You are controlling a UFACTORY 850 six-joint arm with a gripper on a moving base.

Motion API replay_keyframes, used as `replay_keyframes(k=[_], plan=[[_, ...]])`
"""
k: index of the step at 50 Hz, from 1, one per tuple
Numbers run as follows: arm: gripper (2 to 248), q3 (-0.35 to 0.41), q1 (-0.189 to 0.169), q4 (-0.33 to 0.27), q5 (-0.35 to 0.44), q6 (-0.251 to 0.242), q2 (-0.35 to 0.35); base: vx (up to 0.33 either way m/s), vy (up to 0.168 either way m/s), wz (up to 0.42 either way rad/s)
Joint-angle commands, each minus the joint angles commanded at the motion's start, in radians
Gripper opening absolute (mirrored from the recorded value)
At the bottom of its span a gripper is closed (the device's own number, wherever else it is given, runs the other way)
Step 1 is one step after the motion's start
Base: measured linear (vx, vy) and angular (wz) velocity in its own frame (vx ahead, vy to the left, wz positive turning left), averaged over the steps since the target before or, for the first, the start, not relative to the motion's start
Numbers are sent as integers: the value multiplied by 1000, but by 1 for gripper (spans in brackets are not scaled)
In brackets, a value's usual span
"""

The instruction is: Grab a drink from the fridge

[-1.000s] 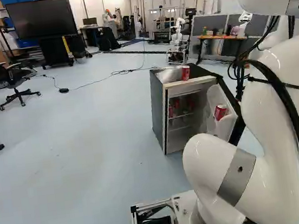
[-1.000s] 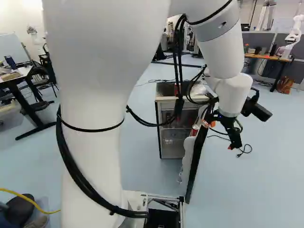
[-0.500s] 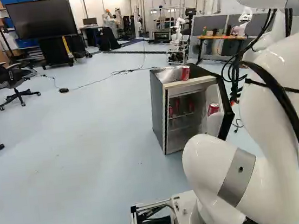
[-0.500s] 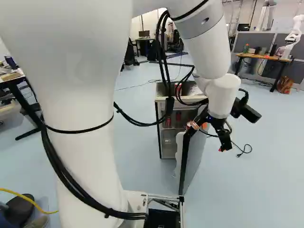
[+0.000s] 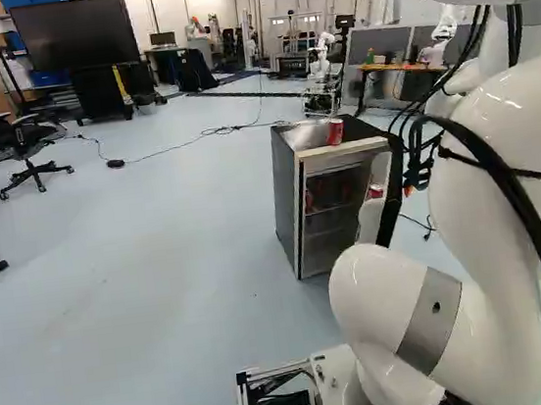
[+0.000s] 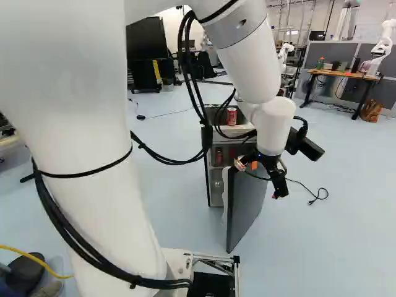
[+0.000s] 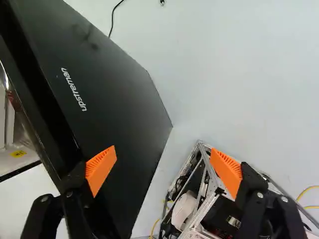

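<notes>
My gripper (image 6: 258, 181) hangs at the upper part of the fridge door (image 6: 245, 201) in the right base view. In the wrist view, the gripper (image 7: 163, 169) is open, one finger over the door's dark outer face (image 7: 114, 109), the other past its edge; whether it touches the door I cannot tell. The fridge (image 5: 290, 200) stands with its door open, swung out towards the base. A red can (image 5: 335, 132) is on top, another can (image 5: 376, 191) sits in the door, and red cans (image 6: 218, 156) show dimly inside.
The base's metal frame (image 7: 199, 199) shows beyond one finger in the wrist view. A cable (image 6: 312, 195) lies on the floor right of the door. Farther back are a desk (image 6: 346, 75), a large screen (image 5: 74, 34) and another robot (image 5: 320, 78).
In the right base view my arm and gripper have moved left. The fridge door has swung partway inward, showing more of its outer face there. The base has not moved.
</notes>
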Motion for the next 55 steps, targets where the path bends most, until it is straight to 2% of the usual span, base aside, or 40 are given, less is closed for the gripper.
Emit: replay_keyframes(k=[27, 55], plan=[[247, 101, 77, 0, 0, 0, 89, 0, 0, 0], [247, 194, 177, 0, 0, 0, 175, 0, 0, 0]])
